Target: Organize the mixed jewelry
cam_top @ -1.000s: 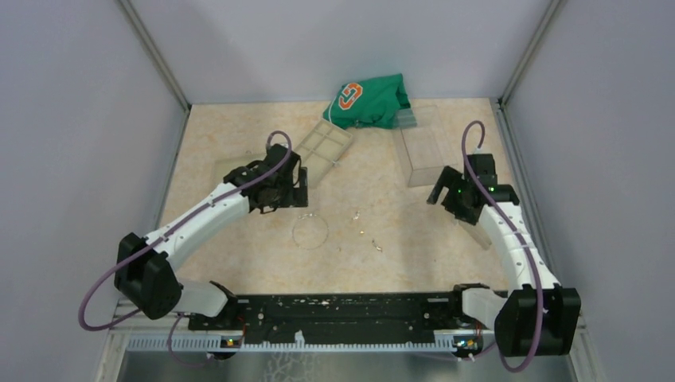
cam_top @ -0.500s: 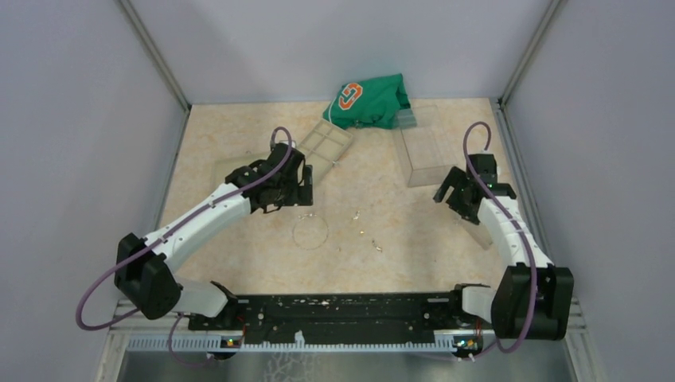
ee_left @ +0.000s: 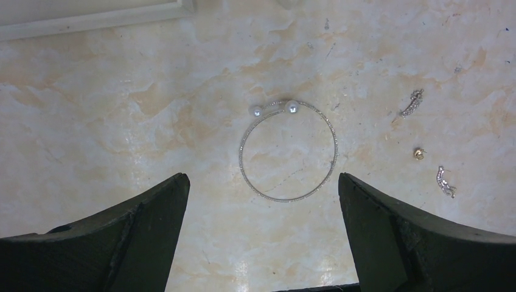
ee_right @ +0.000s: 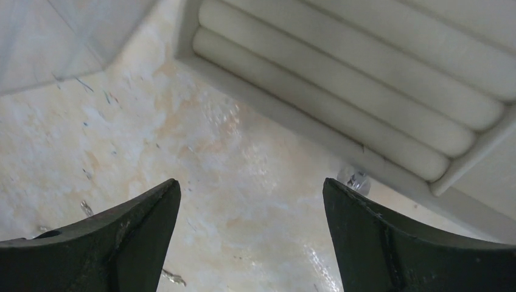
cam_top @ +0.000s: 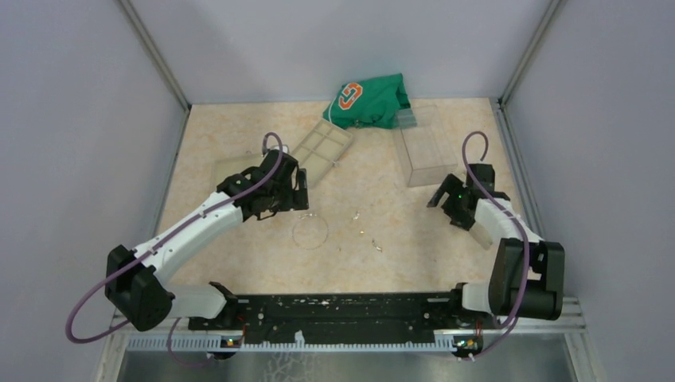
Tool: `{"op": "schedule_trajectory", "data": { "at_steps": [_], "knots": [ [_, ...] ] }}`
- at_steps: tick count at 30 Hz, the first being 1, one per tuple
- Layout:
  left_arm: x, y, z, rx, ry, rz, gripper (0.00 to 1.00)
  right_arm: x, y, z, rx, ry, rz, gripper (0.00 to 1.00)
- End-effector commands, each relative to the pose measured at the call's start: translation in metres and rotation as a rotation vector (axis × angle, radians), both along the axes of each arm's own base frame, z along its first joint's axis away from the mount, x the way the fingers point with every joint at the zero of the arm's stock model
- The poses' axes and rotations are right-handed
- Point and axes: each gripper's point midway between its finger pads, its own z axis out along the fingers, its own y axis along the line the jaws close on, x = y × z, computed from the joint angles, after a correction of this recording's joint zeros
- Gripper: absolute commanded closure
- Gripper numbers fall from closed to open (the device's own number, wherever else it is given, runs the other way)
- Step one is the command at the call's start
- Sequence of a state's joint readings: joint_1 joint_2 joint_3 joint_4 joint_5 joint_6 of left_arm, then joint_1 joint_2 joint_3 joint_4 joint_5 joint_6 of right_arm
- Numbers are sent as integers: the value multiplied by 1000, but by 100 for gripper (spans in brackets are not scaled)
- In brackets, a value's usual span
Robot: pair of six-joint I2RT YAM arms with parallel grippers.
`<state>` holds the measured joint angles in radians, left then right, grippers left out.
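The mixed jewelry lies on the marbled tabletop. A thin silvery hoop (ee_left: 292, 108) with two pearl ends sits just ahead of my left gripper (ee_left: 263, 177), which hovers open and empty. In the top view the hoop (cam_top: 293, 231) is right of that gripper (cam_top: 298, 195). A sparkly earring (ee_left: 412, 102), a gold stud (ee_left: 418, 153) and another earring (ee_left: 446, 181) lie right of the hoop. My right gripper (ee_right: 251, 181) is open over bare table, with a clear bead (ee_right: 355, 177) beside its right fingertip. A small silvery bit (ee_right: 173, 278) lies near its left finger.
An off-white compartmented tray (cam_top: 326, 147) and a green cloth (cam_top: 370, 99) sit at the back. A clear box (cam_top: 426, 155) stands back right, and a flat off-white tray (cam_top: 227, 169) lies left. A white ridged insert (ee_right: 365, 103) lies just beyond my right gripper (cam_top: 442, 195).
The right arm has lowered toward the table, and its gripper stays near the white insert. The left gripper has shifted slightly nearer. The jewelry has not moved.
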<state>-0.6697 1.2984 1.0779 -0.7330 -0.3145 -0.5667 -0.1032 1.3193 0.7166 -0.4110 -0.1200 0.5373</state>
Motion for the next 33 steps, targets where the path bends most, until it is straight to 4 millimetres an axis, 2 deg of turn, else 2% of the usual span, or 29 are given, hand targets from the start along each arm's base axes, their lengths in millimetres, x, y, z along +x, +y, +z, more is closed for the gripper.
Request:
{"op": "schedule_trajectory", "data": {
  "at_steps": [1, 4, 7, 11, 15, 18, 24, 33],
  "knots": [
    [1, 0, 4, -28, -19, 24, 1, -10, 24, 4, 113, -35, 44, 13],
    [2, -3, 2, -38, -12, 21, 1, -25, 34, 3, 124, -14, 86, 13],
    [3, -8, 1, -52, -5, 11, 2, -30, 34, 13, 109, -35, 104, 13],
    [6, -14, 2, -64, -3, 3, 1, -27, 16, 30, 13, -74, 61, 13],
    [5, -15, 1, -74, 4, 5, 1, -28, -18, 35, -140, -39, -73, 13],
    [3, -14, 0, -76, 9, 5, 1, -28, -34, 40, -203, -23, -139, 12],
    [0, -9, 2, -64, 3, 13, 1, -17, -46, 52, -250, -45, -153, 12],
    [2, -11, 2, -58, 7, 5, 1, -18, -66, 43, -288, -1, -170, 8]
  ]
}}
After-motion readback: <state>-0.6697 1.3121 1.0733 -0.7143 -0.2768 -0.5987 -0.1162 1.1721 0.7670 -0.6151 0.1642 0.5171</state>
